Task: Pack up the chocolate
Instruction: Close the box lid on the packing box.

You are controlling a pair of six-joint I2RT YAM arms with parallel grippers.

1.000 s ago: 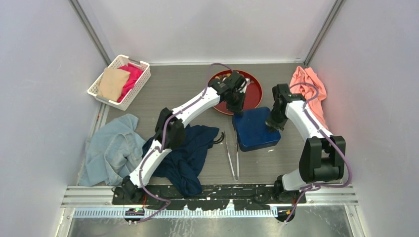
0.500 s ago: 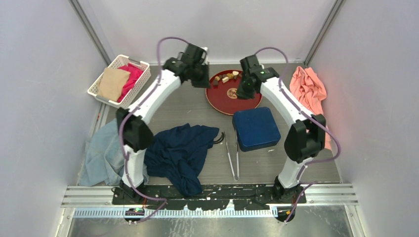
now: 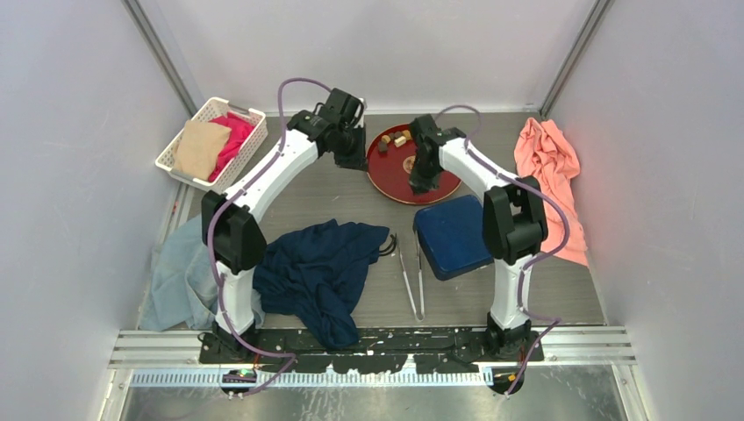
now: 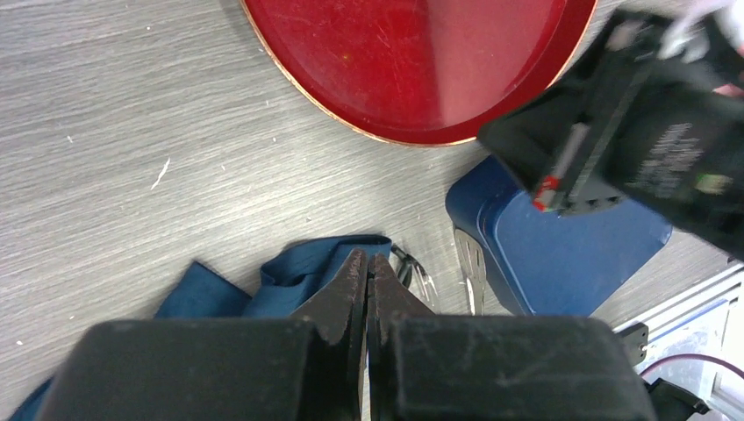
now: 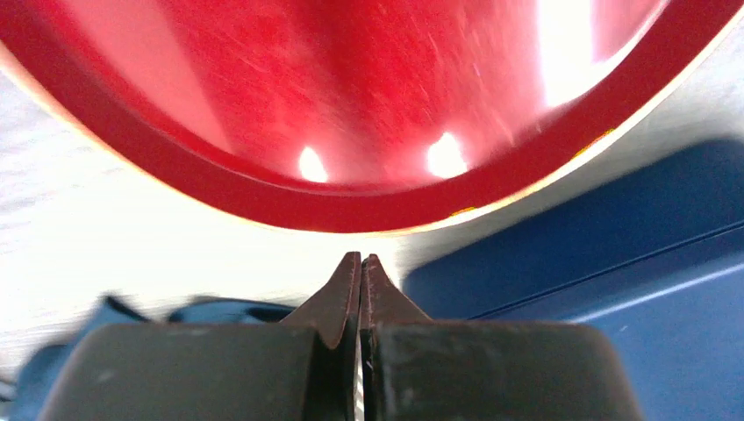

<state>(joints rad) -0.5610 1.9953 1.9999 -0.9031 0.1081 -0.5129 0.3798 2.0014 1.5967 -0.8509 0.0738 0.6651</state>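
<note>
- My two arms are bolted at the near edge of the surface [image 3: 351, 197] and both reach toward the far edge.
- Metal tongs [image 3: 412, 279] lie close to the near edge, about midway along it.
- Left of the tongs is a crumpled navy cloth [image 3: 320, 267], and a light blue cloth [image 3: 189, 267] lies against the left edge.
- Right of the tongs sits the navy box [image 3: 452, 235] with its lid shut.
- My right end effector [image 5: 361, 263] is clenched on nothing, fingertips pressed together. It hangs over the near rim of the red tray [image 3: 386, 168], just beyond the box.
- My left end effector [image 4: 367, 263] is also clenched and holds nothing. It hangs beside the tray's left rim, above bare surface.
- The chocolate [image 3: 399, 139] is a few dark, tan and cream pieces clustered on the far part of the tray, apart from both end effectors.
- A salmon cloth [image 3: 551, 162] is draped along the right edge.
- A white basket [image 3: 203, 180] of folded tan and pink cloths stands in the far left corner.
</note>
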